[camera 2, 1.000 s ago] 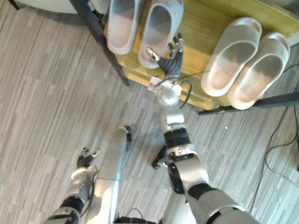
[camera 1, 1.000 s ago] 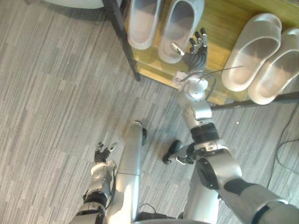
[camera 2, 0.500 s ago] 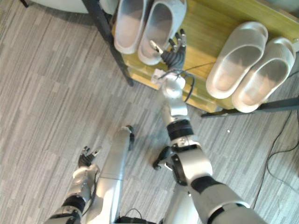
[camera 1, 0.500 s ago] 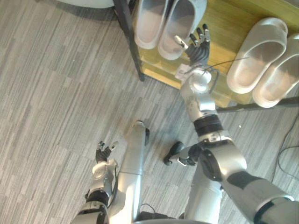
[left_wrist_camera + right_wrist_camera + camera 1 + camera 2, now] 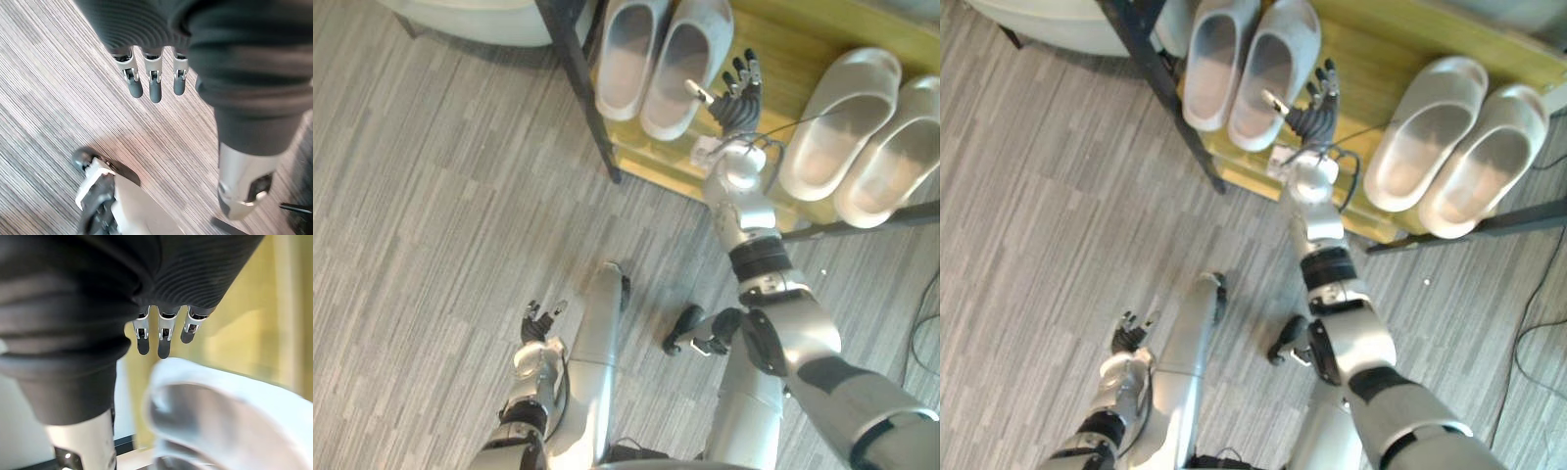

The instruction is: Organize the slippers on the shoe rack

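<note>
Hovering over shoe rack (image 5: pixel 793 41): right hand (image 5: pixel 736 93), fingers straight, spread, empty, just beside left slipper pair (image 5: pixel 683 59). Right slipper pair (image 5: pixel 837 122) well apart, on shoe rack too. Left hand (image 5: pixel 538 323) relaxed, uncurled, near floor (image 5: pixel 431 196). Step judged: alignment; next: right hand withdraws.

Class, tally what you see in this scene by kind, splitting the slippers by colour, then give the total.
Grey slippers: 2
Cream slippers: 2
Shoe rack: 1
Robot hands, left hand and right hand: 2
Total: 7
</note>
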### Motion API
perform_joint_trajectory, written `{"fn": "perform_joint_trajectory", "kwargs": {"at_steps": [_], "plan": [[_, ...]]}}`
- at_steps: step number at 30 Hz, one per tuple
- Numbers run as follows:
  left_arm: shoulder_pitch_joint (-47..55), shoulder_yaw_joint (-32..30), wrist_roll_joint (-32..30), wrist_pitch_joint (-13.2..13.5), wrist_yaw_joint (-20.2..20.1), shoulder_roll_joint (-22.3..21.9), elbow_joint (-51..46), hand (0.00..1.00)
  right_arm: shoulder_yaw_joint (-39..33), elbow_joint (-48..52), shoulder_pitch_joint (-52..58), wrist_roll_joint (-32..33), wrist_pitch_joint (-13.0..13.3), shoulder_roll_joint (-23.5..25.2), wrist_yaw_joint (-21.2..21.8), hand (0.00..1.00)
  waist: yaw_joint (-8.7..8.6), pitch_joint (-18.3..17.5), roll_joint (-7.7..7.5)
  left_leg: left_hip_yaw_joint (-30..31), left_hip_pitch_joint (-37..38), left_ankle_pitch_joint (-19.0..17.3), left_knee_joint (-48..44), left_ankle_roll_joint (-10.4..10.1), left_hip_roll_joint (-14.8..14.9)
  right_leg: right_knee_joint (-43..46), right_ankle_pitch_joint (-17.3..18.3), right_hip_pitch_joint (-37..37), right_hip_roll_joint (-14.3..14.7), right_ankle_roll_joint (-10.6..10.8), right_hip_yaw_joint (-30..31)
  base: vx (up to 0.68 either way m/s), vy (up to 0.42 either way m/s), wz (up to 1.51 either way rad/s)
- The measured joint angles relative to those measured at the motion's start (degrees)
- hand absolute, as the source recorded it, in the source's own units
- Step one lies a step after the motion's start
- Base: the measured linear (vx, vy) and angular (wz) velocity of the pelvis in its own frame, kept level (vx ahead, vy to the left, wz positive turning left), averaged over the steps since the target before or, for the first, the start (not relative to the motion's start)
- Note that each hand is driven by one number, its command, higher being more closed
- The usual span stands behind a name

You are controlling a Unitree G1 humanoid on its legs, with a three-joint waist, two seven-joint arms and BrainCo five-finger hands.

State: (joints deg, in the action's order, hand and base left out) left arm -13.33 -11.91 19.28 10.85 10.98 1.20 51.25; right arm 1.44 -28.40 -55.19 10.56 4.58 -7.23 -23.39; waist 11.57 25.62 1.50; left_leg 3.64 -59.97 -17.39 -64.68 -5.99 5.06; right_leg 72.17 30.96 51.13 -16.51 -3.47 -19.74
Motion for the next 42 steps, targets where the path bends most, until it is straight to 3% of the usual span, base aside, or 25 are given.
{"fn": "perform_joint_trajectory", "kwargs": {"at_steps": [5,8,13,16,18,22,27,32,37,42], "plan": [[3.5,0.0,-0.1,0.1,0.0,0.5,-0.7,0.00,5.1,8.8,10.8,-6.3,-0.3,0.5,1.4,0.00,-1.24,0.0,-0.13,-2.5,11.2,1.3,8.4,0.3,1.4,-8.7,-3.1,-9.7,1.7,0.1,0.1,0.05,0.010,-0.13],[6.5,1.7,-0.9,0.2,-0.2,1.0,-1.7,0.00,9.2,15.6,19.9,-8.8,-0.3,0.4,3.9,0.00,-2.67,-0.2,-0.36,-5.8,20.4,3.6,17.5,1.2,2.5,-17.2,-6.0,-17.7,2.7,1.3,0.1,0.08,0.017,-0.06],[10.5,8.1,-4.7,0.1,-2.4,2.4,-2.0,0.00,12.9,18.2,35.7,-13.0,0.5,1.2,8.9,0.00,-4.61,-5.8,-2.79,-9.7,31.8,7.9,31.6,1.1,2.9,-30.9,-11.0,-27.6,4.5,2.8,-0.3,0.15,0.037,-0.08],[11.4,13.0,-6.5,0.0,-2.9,4.4,0.8,0.00,13.3,12.0,43.0,-15.2,1.2,2.2,12.2,0.00,-6.42,-9.2,-4.42,-11.1,39.7,11.7,42.3,1.3,1.8,-41.0,-15.0,-34.0,6.0,3.8,-0.3,0.15,0.052,-0.08],[11.9,15.2,-7.8,-0.1,-4.1,4.2,1.7,0.00,12.2,5.3,46.3,-17.5,1.1,2.2,13.6,0.00,-8.14,-10.7,-4.33,-11.8,44.7,14.0,48.9,1.6,0.9,-47.3,-17.5,-38.6,6.6,4.7,-0.5,0.18,0.102,-0.06],[13.1,18.3,-10.3,-0.5,-5.0,3.5,1.7,0.00,8.6,-4.9,52.2,-21.2,0.2,2.3,14.5,0.00,-9.17,-13.5,-3.29,-13.6,52.6,17.1,58.7,2.2,-0.2,-57.4,-21.7,-45.5,8.1,6.1,-0.1,0.14,0.094,-0.14],[13.6,20.6,-12.6,-0.4,-4.7,3.8,1.1,0.00,3.8,-13.3,56.4,-24.6,-0.8,2.2,14.3,0.00,-9.98,-16.1,-1.20,-14.0,57.5,17.9,63.0,2.3,-0.9,-65.4,-25.1,-51.5,9.4,6.9,-0.1,0.09,0.042,-0.06],[13.6,25.4,-14.8,-0.4,-4.6,4.4,-1.8,0.00,1.5,-20.3,57.4,-25.9,-1.0,2.6,14.0,0.00,-10.96,-17.0,-0.72,-13.9,59.0,19.0,65.0,2.5,-1.2,-67.8,-26.5,-53.2,10.0,6.9,0.1,0.01,0.009,0.00],[14.1,34.7,-14.8,-0.3,-5.0,4.3,-11.6,0.00,-1.2,-23.3,59.1,-25.7,-1.2,2.7,13.6,0.00,-11.23,-17.6,-0.48,-13.8,61.8,20.3,67.7,2.7,-1.7,-70.0,-27.5,-55.3,10.4,6.8,0.6,-0.04,0.025,-0.03],[14.0,45.5,-14.5,0.5,-6.8,4.4,-29.1,0.00,-3.2,-25.2,59.3,-25.6,-1.1,2.7,13.2,0.00,-11.65,-18.6,0.41,-13.1,64.4,21.8,70.5,3.3,-2.1,-71.0,-28.1,-57.2,10.3,6.9,0.5,-0.05,0.027,0.02]]}}
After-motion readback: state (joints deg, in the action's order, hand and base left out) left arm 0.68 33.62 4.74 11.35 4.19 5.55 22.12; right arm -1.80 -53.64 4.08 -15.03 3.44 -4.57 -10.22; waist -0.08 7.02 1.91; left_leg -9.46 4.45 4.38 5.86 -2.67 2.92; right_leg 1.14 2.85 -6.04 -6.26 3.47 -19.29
